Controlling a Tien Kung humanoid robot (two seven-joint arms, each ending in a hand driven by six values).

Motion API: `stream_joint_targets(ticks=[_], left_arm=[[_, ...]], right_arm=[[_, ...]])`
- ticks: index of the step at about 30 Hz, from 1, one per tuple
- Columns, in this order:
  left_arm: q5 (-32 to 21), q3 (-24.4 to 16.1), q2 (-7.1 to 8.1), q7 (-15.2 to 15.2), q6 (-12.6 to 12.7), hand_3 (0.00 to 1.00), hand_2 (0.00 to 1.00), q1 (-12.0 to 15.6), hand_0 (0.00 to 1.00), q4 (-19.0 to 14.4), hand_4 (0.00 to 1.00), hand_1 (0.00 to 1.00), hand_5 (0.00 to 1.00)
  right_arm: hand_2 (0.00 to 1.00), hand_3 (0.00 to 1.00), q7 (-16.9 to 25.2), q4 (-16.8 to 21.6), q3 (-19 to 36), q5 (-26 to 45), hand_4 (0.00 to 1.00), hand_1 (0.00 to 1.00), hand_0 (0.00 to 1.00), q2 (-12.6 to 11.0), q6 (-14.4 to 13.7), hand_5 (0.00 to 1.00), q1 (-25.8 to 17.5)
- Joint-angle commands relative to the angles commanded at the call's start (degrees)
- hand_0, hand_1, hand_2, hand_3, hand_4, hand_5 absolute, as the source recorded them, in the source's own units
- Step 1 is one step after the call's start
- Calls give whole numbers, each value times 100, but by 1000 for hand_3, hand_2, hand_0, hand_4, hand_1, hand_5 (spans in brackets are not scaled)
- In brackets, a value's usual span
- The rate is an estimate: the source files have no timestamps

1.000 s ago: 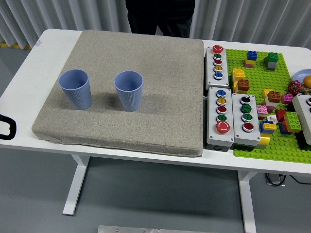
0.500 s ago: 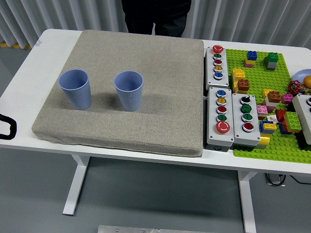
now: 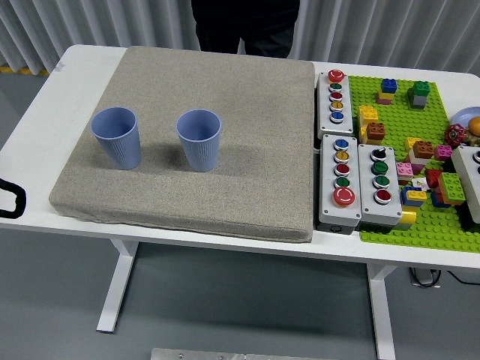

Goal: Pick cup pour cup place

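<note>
Two blue ribbed cups stand upright on a grey mat (image 3: 225, 90). The left cup (image 3: 117, 138) is near the mat's left edge, and the right cup (image 3: 199, 140) stands about a cup's width to its right. Both look empty from above. A small black part of my left hand (image 3: 10, 199) shows at the picture's left edge, well short of the cups and holding nothing. My right hand is out of view.
Three grey button boxes (image 3: 350, 184) with coloured buttons lie right of the mat. A green baseplate (image 3: 431, 232) with several bricks fills the far right. A person in dark clothes (image 3: 244, 26) stands at the table's far side.
The person at the far side has shifted slightly. The cups and my left hand are where they were.
</note>
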Motion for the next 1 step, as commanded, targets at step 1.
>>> stream_joint_targets(ticks=[1], left_arm=[[13, -1, 3, 4, -1, 993, 972, 1, 920, -6, 818, 905, 998]], right_arm=[[673, 627, -1, 0, 2, 3, 90, 681, 720, 0, 1, 293, 2]])
